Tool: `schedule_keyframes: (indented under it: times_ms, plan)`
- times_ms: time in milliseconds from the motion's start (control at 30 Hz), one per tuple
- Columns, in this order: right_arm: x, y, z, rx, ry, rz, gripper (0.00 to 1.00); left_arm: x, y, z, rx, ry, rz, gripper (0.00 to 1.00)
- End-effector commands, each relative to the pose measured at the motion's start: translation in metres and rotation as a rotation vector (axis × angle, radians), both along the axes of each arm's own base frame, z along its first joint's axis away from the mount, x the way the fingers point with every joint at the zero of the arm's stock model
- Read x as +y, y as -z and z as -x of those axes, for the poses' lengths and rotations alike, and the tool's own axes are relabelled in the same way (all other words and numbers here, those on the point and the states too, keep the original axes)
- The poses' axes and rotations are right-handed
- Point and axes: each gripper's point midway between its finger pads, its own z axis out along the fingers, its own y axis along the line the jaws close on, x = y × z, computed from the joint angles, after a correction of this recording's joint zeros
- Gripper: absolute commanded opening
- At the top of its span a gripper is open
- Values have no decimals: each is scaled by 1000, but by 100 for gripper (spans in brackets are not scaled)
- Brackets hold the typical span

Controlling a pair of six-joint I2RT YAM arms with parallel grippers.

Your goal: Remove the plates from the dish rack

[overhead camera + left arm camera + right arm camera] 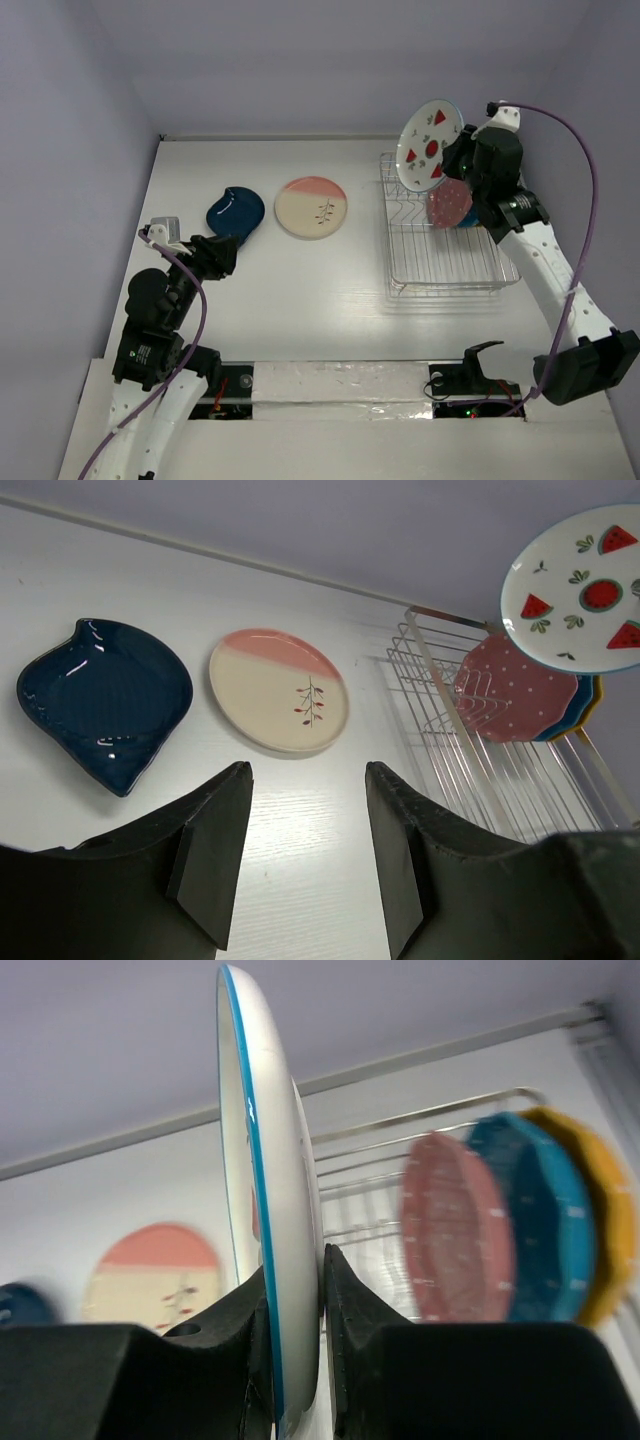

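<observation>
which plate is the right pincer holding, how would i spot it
Find the wire dish rack on the right of the table. Above its far end, the right pincer grips one plate by its rim. It is white with red fruit marks and a blue edge, unlike the scalloped, dotted pink, teal and yellow plates in the rack.

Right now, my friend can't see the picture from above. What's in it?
The right pincer holds a white fruit plate up over the dish rack, where a pink dotted plate stands. A dark blue plate and a cream-and-pink plate lie on the table, with the open left pincer beside the blue one.
</observation>
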Motion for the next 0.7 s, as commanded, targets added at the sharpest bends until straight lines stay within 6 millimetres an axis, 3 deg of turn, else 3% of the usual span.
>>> schedule_keyframes:
  times_ms: [0, 67, 167, 233, 267, 333, 367, 433, 467, 500, 667]
  plan:
    - [70, -68, -7, -246, -276, -268, 0, -1, -11, -3, -46, 5, 5, 46]
    - [109, -52, -11, -206, -410, -342, 0, 1, -10, -4, -45, -4, 4, 46]
    - [142, -29, -31, -143, -460, -422, 0, 1, -10, -4, -43, -7, 4, 46]
    - [168, -28, -34, -138, -522, -495, 0, 1, -9, -5, -40, -4, 3, 46]
    - [180, -10, -45, -100, -526, -510, 0, 1, -8, -5, -35, -4, 4, 46]
    - [202, -5, -48, -78, -563, -567, 0, 1, -9, -5, -40, -6, 3, 46]
    - [213, 14, -56, -38, -568, -581, 0, 1, -10, -5, -42, -6, 4, 46]
    - [236, 20, -57, -20, -590, -629, 0, 1, -9, -5, -39, -7, 3, 46]
    - [244, 28, -59, 2, -595, -638, 0, 1, -9, -5, -37, -6, 2, 46]
    - [254, 49, -65, 46, -591, -641, 0, 1, -9, -5, -37, -6, 2, 46]
    - [287, 85, -72, 119, -592, -701, 0, 2, -9, -5, -39, -10, 3, 46]
